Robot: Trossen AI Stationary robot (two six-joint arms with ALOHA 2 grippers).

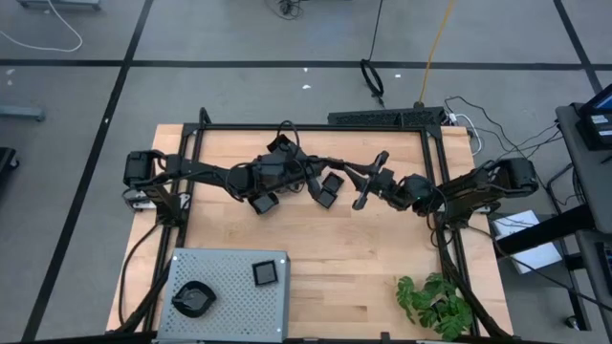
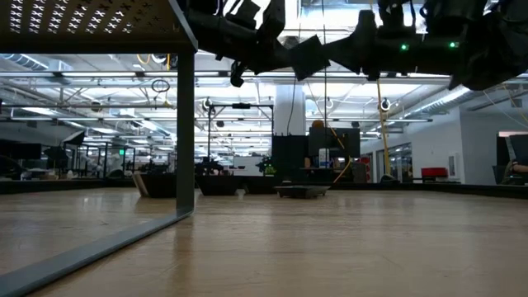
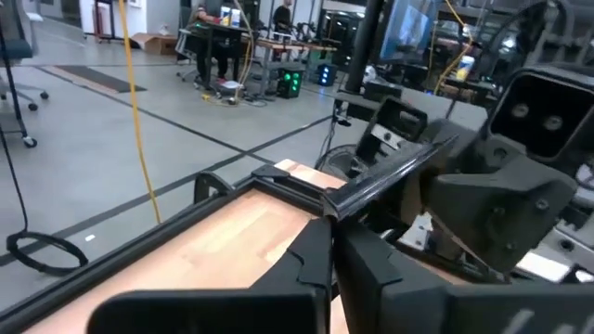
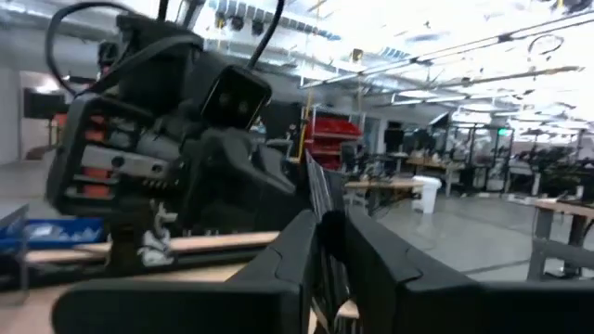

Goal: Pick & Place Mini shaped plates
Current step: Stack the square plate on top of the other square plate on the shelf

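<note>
Claws meet mid-air over the worktop (image 1: 363, 258)
Left claw (image 3: 332, 243) pinches one thin glossy black plate (image 3: 394, 172), edge-on; the right claw's state cannot be told.

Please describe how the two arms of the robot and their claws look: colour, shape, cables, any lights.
Both arms are dark, almost black, built of blocky jointed segments with black cables along them. The left claw and the right claw each have two flat, angular black fingers. Green lights glow on the arm housings in the low view.

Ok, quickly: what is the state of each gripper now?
Left gripper: closed on a black mini plate.
Right gripper: cannot be told.
</note>
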